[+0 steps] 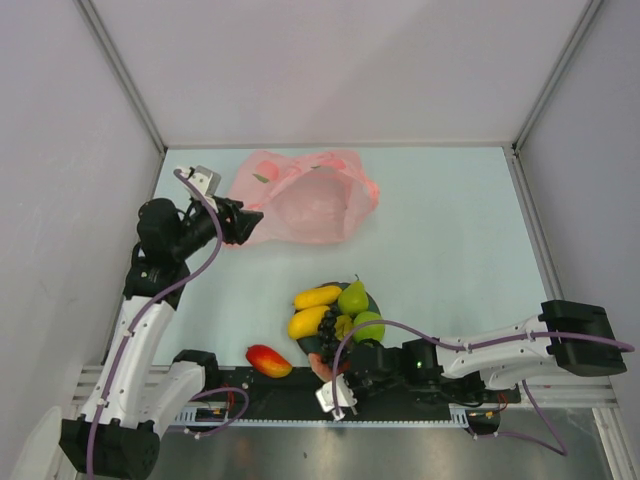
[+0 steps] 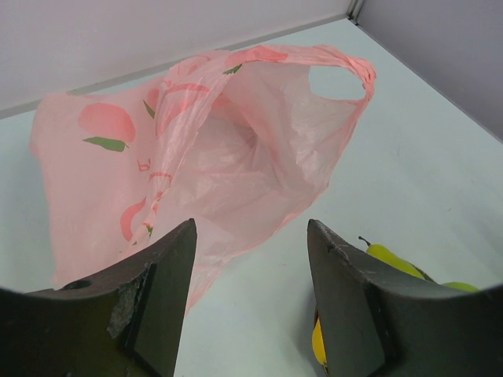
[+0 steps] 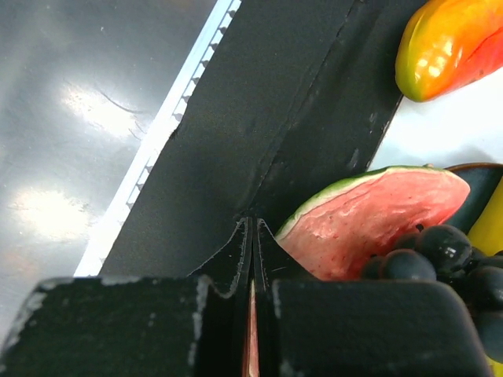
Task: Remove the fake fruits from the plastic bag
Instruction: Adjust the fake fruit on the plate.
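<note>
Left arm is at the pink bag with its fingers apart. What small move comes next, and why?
Probably draw the left gripper back from the translucent pink plastic bag: its open mouth shows no fruit inside, and the glossy plastic fruits already lie on or beside the dark round plate.
</note>
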